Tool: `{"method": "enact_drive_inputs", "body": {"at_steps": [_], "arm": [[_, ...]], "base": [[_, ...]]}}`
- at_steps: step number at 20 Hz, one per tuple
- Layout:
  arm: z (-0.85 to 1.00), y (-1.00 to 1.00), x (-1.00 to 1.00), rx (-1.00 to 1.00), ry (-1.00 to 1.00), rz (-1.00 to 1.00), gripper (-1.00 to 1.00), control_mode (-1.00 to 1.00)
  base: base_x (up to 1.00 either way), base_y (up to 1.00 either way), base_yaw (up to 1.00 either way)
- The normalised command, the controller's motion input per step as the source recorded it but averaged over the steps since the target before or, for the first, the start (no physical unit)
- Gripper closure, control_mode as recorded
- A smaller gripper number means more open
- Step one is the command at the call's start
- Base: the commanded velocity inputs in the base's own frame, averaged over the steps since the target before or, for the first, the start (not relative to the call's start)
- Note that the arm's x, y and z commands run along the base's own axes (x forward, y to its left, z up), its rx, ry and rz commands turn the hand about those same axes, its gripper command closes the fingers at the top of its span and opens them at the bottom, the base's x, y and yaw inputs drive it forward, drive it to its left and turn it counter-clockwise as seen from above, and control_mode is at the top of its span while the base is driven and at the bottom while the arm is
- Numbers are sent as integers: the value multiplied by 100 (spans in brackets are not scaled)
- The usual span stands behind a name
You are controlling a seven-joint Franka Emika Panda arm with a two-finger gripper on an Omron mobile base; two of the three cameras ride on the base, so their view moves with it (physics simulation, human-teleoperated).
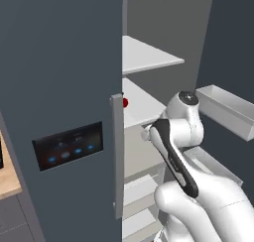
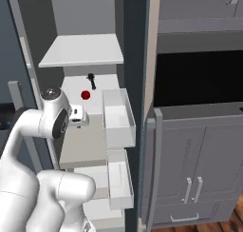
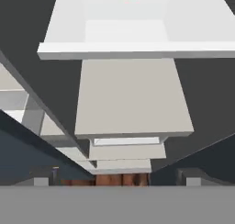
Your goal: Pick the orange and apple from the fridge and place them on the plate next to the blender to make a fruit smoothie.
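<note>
The fridge (image 1: 59,77) stands with its right door swung open, pale grey shelves (image 2: 83,50) bared inside and door bins (image 2: 118,117) hanging on the open door; its dark touch panel (image 1: 68,146) shows blue lights but no writing that can be read. The gripper (image 2: 79,116) hangs in front of the middle shelf with its jaws spread wide and nothing between them. The apple (image 2: 85,95) sits on that shelf ahead of the jaws, well apart from them, near a small dark object (image 2: 91,81) too small to make out.
</note>
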Motion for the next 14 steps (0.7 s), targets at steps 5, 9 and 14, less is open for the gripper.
{"method": "enact_drive_inputs", "body": {"at_steps": [5,9,14], "arm": [[24,-12,96,9,0,0,-100,-100],[0,-3,81,5,0,-1,-100,-100],[0,0,51,3,-3,0,-100,-100]], "base": [[0,0,0],[0,0,0],[0,0,0]]}}
